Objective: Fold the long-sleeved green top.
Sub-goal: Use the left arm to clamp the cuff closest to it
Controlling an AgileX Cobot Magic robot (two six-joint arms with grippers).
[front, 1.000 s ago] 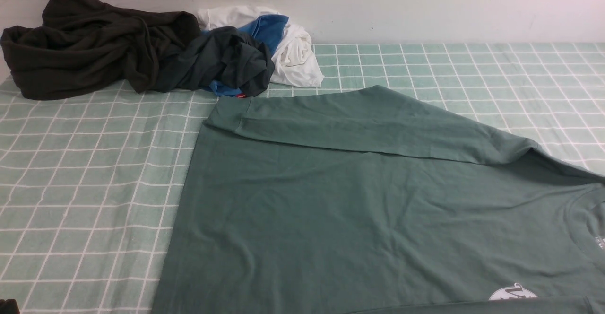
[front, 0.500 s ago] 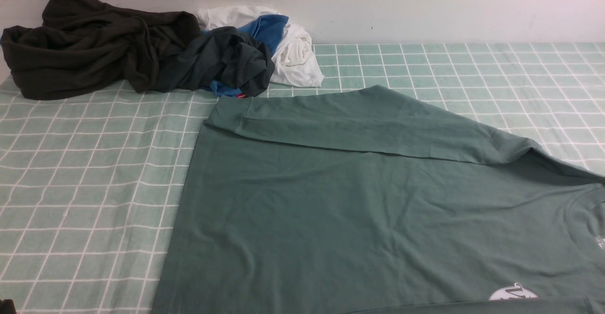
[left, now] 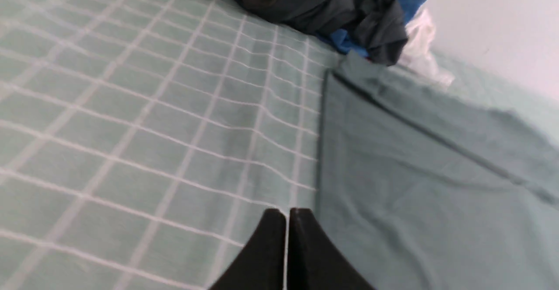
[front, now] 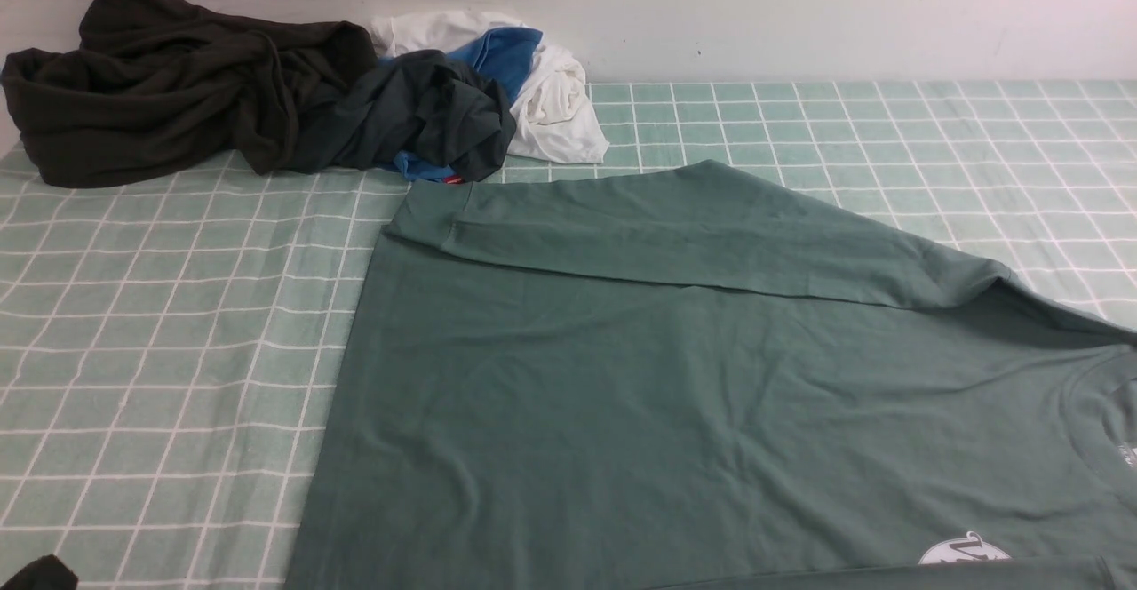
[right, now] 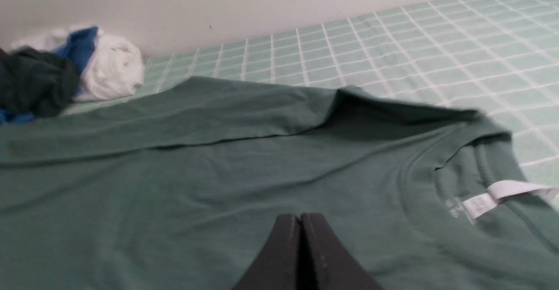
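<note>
The green long-sleeved top (front: 675, 394) lies flat across the middle and right of the checked cloth, collar toward the right, with its far sleeve (front: 693, 226) folded over the body. A white chest print (front: 964, 550) shows at the near right edge. My left gripper (left: 287, 213) is shut and empty, hovering over the checked cloth just beside the top's hem edge (left: 321, 150); in the front view only a dark tip of it (front: 40, 575) shows at the bottom left corner. My right gripper (right: 300, 217) is shut and empty above the top's chest, short of the collar and its white label (right: 484, 200).
A heap of near-black garments (front: 186, 83) lies at the back left, with white and blue garments (front: 542, 83) beside it against the wall. The checked green cloth (front: 160, 341) covers the whole surface. The wall (front: 799, 12) bounds the far side.
A dark tip of my left gripper has moved a little further into the bottom left corner of the front view. The top and the heap have not moved.
</note>
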